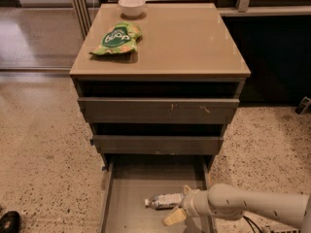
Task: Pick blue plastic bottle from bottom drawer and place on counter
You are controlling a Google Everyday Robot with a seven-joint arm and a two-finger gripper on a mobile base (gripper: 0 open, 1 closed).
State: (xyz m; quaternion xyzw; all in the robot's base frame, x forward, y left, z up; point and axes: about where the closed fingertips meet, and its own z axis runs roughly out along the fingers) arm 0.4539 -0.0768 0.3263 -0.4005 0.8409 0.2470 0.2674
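The blue plastic bottle [162, 201] lies on its side on the grey floor of the open bottom drawer [131, 188], cap end pointing left. My gripper [179, 204] reaches in from the right, low in the drawer, at the bottle's right end. One pale fingertip [173, 218] shows in front of the bottle and the other [186, 190] behind it. The fingers stand apart and straddle the bottle's end without closing on it. The tan counter [184, 38] tops the cabinet above.
A green snack bag [118, 38] and a white bowl [131, 6] sit on the counter's left and back-left. The two upper drawers [158, 109] are slightly pulled out above the bottom one. Speckled floor surrounds the cabinet; a dark cabinet [277, 57] stands at right.
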